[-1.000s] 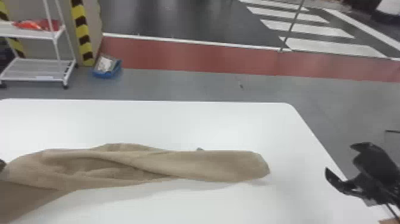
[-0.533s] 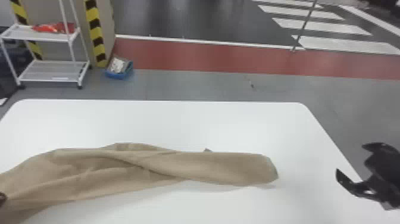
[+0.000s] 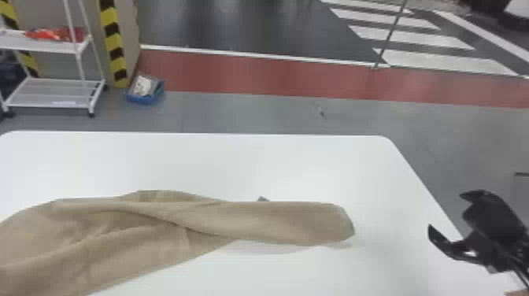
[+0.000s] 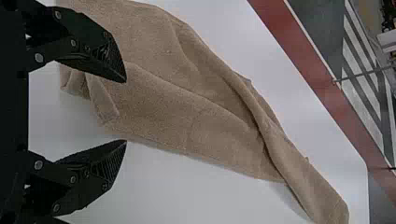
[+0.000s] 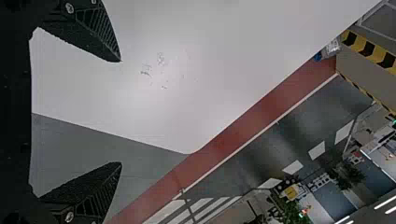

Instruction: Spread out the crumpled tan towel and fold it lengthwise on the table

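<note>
At the table's right edge, my right gripper (image 3: 444, 212) is held open and empty, well to the right of the tan towel (image 3: 271, 222). The towel lies twisted and bunched, a narrow end toward the right and a wider, creased part running out at the lower left. In the right wrist view the right gripper (image 5: 122, 112) has its fingers wide apart. The left wrist view has my left gripper (image 4: 127, 111) open over the wide part of the towel (image 4: 163, 107), with one finger overlapping the cloth and the other over bare table.
The white table (image 3: 236, 165) has rounded far corners. Beyond it on the floor are a white wheeled rack (image 3: 55, 92) at the left and a blue bin (image 3: 145, 94) beside a yellow-and-black striped post (image 3: 114, 47).
The head view has barely moved, so table, towel and rack sit nearly where they were in it. The dark gripper part at the left edge has gone from view; the towel looks much the same.
</note>
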### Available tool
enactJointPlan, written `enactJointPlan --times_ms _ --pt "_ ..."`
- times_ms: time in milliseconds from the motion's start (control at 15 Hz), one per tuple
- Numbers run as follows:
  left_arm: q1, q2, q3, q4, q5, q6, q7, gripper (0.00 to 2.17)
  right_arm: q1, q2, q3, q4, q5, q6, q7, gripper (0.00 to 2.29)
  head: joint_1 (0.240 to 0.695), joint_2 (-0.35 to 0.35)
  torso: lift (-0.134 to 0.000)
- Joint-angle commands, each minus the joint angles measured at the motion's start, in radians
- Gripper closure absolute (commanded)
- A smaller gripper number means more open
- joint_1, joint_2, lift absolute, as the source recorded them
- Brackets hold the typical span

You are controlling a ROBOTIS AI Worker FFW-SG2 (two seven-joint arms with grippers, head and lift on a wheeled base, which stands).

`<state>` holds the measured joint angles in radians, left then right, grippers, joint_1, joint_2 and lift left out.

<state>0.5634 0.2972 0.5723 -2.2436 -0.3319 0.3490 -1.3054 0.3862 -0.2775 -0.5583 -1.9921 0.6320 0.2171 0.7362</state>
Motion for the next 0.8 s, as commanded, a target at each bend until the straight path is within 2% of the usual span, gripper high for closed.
enactJointPlan --times_ms 0,67,267,400,733 --pt "0.038 -0.007 -0.02 -0.045 -0.012 -0.009 -0.002 0.28 0.0 -0.005 0.0 0.009 -0.003 0.0 0.0 0.1 0.695 -0.227 -0.124" --pt "0.053 -0.007 -0.048 -0.06 -0.032 -0.015 0.0 0.34 0.0 -0.006 0.0 0.013 -0.003 0.0 0.0 0.1 0.695 -0.234 -0.124" --pt "0.079 0.003 -0.137 -0.097 -0.115 -0.058 0.021 0.36 -0.003 -0.005 0.005 0.026 -0.002 0.0 -0.001 0.1 0.695 -0.289 -0.124" --pt "0.099 0.023 -0.235 -0.131 -0.259 -0.055 0.083 0.36 -0.004 -0.006 0.008 0.036 0.0 0.0 -0.003 0.1 0.695 -0.314 -0.124" --pt "0.112 0.068 -0.341 -0.169 -0.493 -0.034 0.186 0.36 0.008 -0.005 0.005 0.044 -0.002 0.0 -0.009 0.1 0.695 -0.35 -0.124"
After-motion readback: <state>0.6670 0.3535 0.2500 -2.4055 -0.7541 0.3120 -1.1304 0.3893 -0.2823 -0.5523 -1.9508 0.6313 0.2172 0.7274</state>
